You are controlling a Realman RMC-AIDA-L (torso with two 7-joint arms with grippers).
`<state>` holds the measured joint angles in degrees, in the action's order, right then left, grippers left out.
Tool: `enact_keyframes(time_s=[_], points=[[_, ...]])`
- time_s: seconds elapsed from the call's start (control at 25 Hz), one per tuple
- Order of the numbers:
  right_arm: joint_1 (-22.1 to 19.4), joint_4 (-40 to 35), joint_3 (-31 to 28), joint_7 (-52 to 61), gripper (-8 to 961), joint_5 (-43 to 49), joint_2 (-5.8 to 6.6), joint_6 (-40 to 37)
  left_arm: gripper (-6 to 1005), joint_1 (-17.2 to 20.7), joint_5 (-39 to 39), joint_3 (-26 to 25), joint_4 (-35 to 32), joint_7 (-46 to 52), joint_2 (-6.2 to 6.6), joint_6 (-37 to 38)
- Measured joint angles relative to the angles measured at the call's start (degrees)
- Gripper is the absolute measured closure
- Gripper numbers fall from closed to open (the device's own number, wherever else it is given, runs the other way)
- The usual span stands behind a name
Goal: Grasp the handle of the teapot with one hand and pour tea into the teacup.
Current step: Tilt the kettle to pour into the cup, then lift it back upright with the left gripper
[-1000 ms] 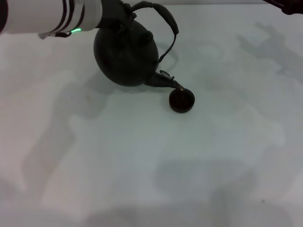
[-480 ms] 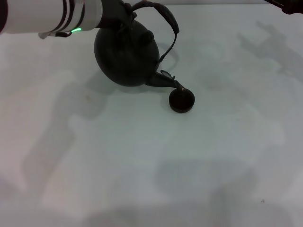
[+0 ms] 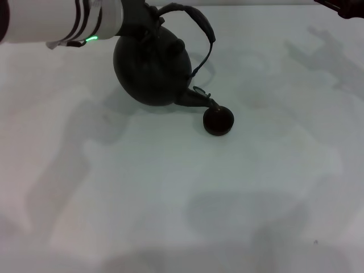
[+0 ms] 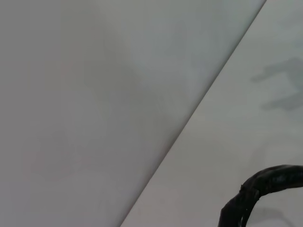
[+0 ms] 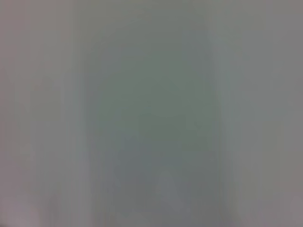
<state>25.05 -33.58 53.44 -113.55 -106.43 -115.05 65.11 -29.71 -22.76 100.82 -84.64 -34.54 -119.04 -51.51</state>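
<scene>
In the head view the dark round teapot is tipped over at the back of the table, its short spout pointing down and reaching the rim of the small dark teacup. The arched handle leans out toward the right. My left gripper is shut on the handle's upper end, at the end of the white forearm coming in from the top left. A piece of the wrapped handle shows in the left wrist view. Only a dark sliver of my right gripper shows in the top right corner.
The white table spreads out in front of the cup and to both sides, crossed by soft arm shadows. The right wrist view is a plain grey blur.
The teapot has shifted only a hair, its handle sitting no higher. The spout stays at the teacup's rim and the right arm has not moved.
</scene>
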Motion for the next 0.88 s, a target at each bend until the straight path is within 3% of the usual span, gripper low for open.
enact_keyframes(time_s=[0.56, 0.88], points=[[-0.02, 0.1, 0.0, 0.04, 111, 0.0, 0.01, 0.03, 861, 1.51, -1.69, -1.29, -0.2, 2.51, -0.04, 1.15], [-0.02, 0.09, 0.0, 0.49, 111, 0.36, 0.17, 0.02, 861, 6.24, -17.65, -10.69, -2.1, -6.7, 0.22, 1.78]])
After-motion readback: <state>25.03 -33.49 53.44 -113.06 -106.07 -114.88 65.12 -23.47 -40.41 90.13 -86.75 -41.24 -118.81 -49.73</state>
